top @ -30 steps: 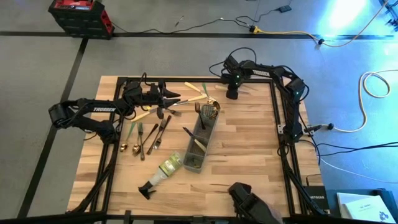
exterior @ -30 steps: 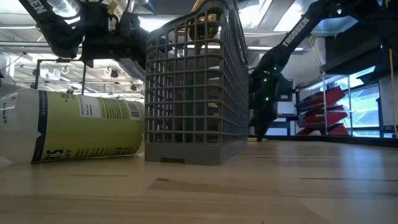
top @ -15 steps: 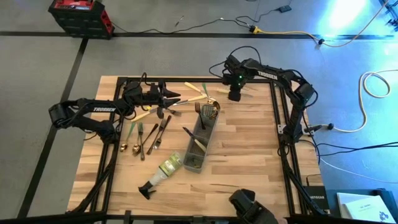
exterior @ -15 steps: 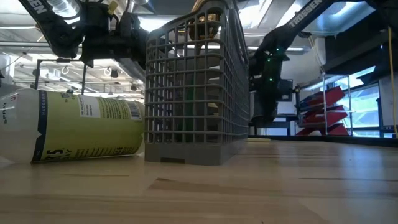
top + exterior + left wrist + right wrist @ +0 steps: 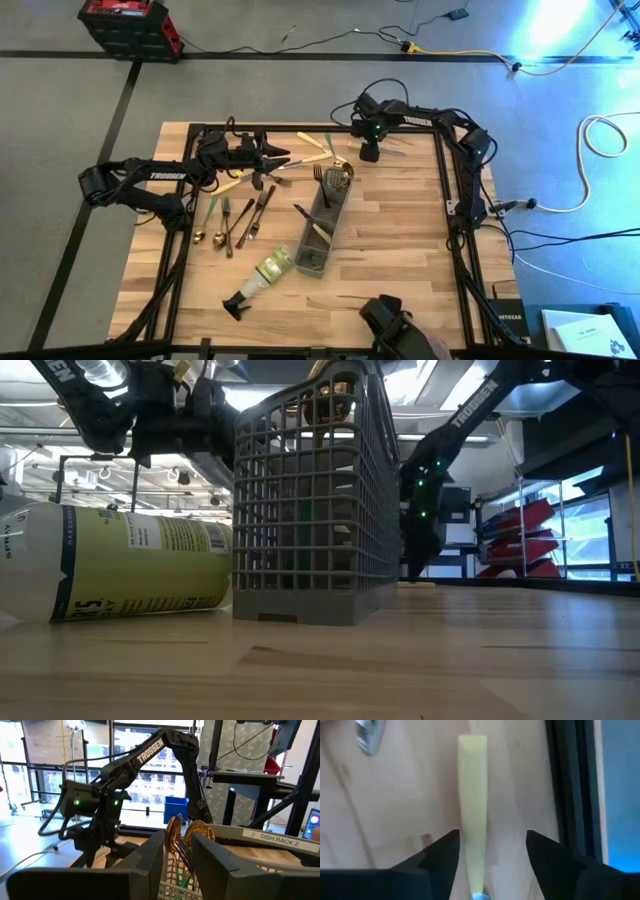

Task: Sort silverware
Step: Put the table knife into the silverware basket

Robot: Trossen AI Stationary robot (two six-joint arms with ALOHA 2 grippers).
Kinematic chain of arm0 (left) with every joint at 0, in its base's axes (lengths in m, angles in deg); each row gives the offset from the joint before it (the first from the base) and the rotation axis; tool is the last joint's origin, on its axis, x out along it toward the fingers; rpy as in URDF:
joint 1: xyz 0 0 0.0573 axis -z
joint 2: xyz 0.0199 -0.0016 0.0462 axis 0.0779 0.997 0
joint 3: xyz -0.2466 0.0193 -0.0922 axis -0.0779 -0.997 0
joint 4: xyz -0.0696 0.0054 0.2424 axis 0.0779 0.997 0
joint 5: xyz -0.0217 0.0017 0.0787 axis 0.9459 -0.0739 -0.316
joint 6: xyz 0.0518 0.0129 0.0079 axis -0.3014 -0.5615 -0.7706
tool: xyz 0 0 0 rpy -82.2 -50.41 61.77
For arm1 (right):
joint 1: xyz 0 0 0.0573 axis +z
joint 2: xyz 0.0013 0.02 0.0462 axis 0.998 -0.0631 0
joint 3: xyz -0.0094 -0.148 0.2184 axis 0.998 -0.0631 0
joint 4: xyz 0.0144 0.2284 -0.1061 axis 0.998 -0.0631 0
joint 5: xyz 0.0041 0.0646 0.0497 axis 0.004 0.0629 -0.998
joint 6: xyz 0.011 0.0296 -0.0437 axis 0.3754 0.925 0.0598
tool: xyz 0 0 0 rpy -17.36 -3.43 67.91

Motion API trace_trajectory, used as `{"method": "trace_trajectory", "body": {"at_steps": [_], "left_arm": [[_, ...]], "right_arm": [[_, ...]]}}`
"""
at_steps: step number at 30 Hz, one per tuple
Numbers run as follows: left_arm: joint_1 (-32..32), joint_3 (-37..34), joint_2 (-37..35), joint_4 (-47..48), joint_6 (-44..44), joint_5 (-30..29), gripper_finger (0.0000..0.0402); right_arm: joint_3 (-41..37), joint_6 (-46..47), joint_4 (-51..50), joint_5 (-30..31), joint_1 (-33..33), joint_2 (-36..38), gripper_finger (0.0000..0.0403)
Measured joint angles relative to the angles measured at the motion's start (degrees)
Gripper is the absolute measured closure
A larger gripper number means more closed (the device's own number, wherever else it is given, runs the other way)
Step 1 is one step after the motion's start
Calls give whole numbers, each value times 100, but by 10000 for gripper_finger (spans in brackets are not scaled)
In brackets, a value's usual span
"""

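The left gripper (image 5: 268, 160) hangs near the far-left corner of the pale wooden worktop (image 5: 400, 250), over a tangle of cream-handled and dark pieces. It grips nothing. Any sweep there risks dragging a crossed neighbour along.

Nearer the left edge lie the loose forks and spoons (image 5: 238, 215), gold and green-handled, close together. Lifting one could knock the next askew.

At the worktop's middle stands the grey mesh caddy (image 5: 310, 510), with gold spoons (image 5: 181, 834) upright at its far end. A piece dropped in at a slant could catch on the mesh or on those bowls and tip out. The clear spray bottle with the black nozzle (image 5: 262, 275) lies on its side at the caddy's near end and could roll if nudged.

Close to the far edge, right of the middle, the right gripper (image 5: 368, 152) stands wide apart, one finger on each side of a flat cream handle (image 5: 472, 795) on the wood. The handle sits off-centre, nearer one finger. Closing now may shove it sideways or pinch only its rim, so it slips on lifting. The black frame rail just beside it leaves little room.
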Motion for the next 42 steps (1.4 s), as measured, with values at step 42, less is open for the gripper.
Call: {"method": "trace_trajectory", "body": {"at_steps": [42], "left_arm": [[2,0,-1,12,-43,-4,318]], "right_arm": [[643,-243,-1072,-117,7,-202,304]]}}
